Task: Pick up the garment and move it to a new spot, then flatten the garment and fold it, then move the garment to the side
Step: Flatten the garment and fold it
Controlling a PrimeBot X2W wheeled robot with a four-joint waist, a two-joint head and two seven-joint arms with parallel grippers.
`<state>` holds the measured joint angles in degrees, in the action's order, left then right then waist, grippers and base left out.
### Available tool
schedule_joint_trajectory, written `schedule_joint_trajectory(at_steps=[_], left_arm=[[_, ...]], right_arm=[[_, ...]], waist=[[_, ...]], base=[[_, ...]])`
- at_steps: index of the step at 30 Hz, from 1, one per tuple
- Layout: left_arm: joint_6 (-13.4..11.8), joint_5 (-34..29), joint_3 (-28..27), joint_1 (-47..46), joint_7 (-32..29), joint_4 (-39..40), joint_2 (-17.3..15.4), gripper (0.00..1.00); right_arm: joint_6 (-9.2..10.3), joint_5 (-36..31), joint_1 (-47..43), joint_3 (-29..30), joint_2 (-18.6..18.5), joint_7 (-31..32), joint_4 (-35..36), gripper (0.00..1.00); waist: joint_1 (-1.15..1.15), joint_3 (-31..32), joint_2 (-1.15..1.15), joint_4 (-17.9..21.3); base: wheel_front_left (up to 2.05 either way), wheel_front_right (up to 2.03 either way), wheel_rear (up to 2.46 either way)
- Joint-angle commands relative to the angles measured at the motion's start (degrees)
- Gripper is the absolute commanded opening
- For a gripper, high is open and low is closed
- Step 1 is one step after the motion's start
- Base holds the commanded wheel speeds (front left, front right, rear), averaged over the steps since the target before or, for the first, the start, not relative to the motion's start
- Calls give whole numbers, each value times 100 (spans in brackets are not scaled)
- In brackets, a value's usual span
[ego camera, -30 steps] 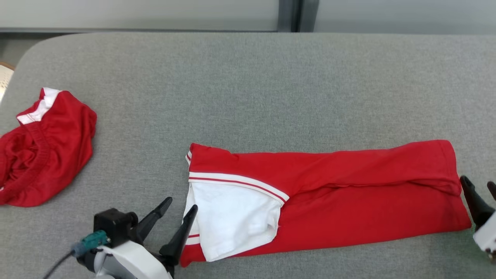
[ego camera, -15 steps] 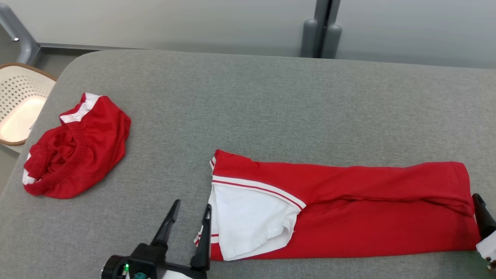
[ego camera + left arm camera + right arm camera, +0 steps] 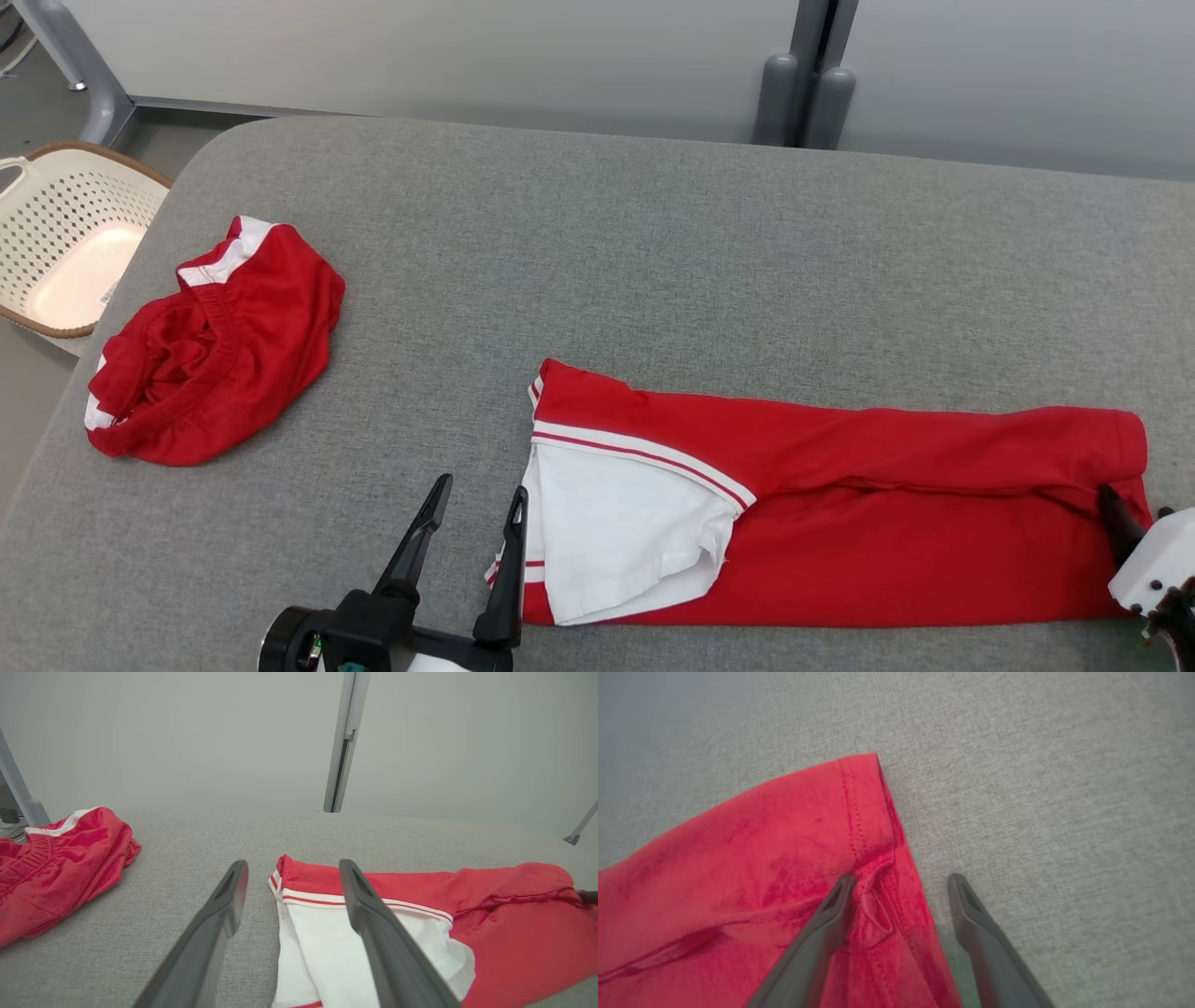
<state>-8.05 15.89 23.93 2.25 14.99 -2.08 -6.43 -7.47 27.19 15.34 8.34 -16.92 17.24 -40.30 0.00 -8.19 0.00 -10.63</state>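
Note:
The garment (image 3: pixel 840 523) is red with a white panel and lies in a long folded strip near the grey table's front edge. My left gripper (image 3: pixel 480 487) stands open at its left end, the right finger in the air near the white panel's edge. In the left wrist view that gripper (image 3: pixel 293 865) points along the table, over the garment's (image 3: pixel 514 914) corner. My right gripper (image 3: pixel 901 879) is open and straddles the hem at the right end. One of its fingers (image 3: pixel 826 919) rests on the red cloth (image 3: pixel 761 858) and the other on the table. In the head view the right gripper (image 3: pixel 1134 509) is at the garment's far right.
A second red garment (image 3: pixel 215 345) lies crumpled at the table's left end and appears as a red heap (image 3: pixel 56 858) in the left wrist view. A white perforated basket (image 3: pixel 56 233) stands on the floor beyond that end. The grey table (image 3: pixel 653 261) stretches back to a pale wall.
The head camera has shifted, bringing more of the basket and wall into view. My left gripper has turned to point straight ahead beside the white panel. My right gripper has moved in onto the right hem.

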Motion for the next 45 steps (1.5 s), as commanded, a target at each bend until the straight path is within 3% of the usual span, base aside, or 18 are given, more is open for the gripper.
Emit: schedule_joint_trajectory(at_steps=[1,2,3,16,24,29,34,45], left_arm=[[18,-42,-50,18,26,-1,-8,100],[59,-83,-98,50,26,-26,24,100],[95,-127,-137,76,26,-46,56,100],[470,-497,-537,98,27,-67,250,100],[625,-677,-662,48,27,-132,278,100],[674,-699,-714,121,27,-199,295,100],[701,-655,-693,232,27,-291,319,100],[725,-604,-625,328,27,-367,340,100]], right_arm=[[-3,42,-130,-141,199,157,-179,100],[-3,104,-137,-205,200,157,-186,79],[-4,132,-147,-251,187,151,-186,0],[5,16,469,197,-921,-664,-371,0],[5,-307,835,303,-1469,-716,-174,0],[5,-471,675,112,-1354,-499,501,0],[4,-805,240,116,-1060,-8,1647,0],[4,-1612,-1109,-23,359,1177,4725,0]], waist=[[0,4,0,9],[0,8,0,20],[0,12,0,31],[0,-197,0,428],[0,-235,0,740],[0,-83,0,880],[0,120,0,937],[0,365,0,711]], base=[[0,0,0],[0,0,0],[0,0,0],[0,0,0],[0,0,0],[0,0,0],[0,0,0],[0,0,0]])
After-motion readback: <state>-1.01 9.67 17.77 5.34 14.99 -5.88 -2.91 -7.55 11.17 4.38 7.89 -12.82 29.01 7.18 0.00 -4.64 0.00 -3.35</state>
